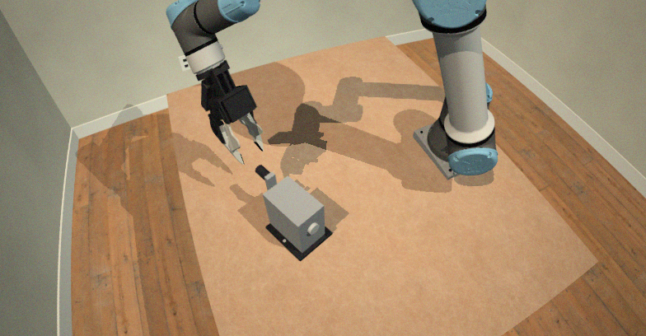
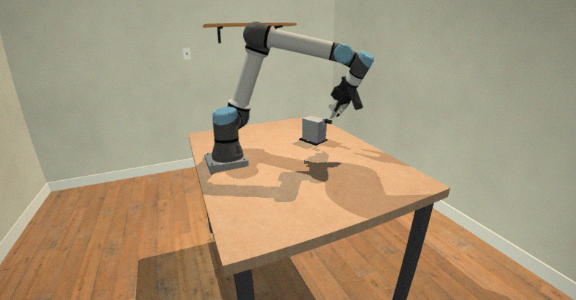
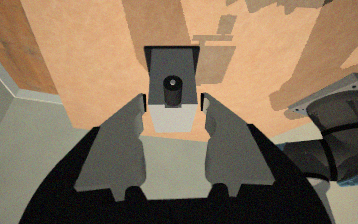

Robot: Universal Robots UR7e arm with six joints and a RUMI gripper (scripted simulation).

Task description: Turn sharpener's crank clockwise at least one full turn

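The sharpener (image 1: 293, 213) is a grey box on a black base, standing on the table. Its crank arm rises at the far side and ends in a black cylindrical handle (image 1: 261, 170). My gripper (image 1: 248, 152) hangs just above and beyond the handle, fingers apart with nothing between them. In the wrist view the handle (image 3: 172, 90) points toward the camera, centred between the fingertips but farther off. In the exterior view the gripper (image 2: 335, 114) is just right of and above the sharpener (image 2: 314, 130).
The arm's base (image 1: 456, 148) is bolted to the table at the right. The table's far edge lies behind the sharpener, with wooden floor and walls beyond. A wall shelf (image 2: 245, 25) hangs behind the arm.
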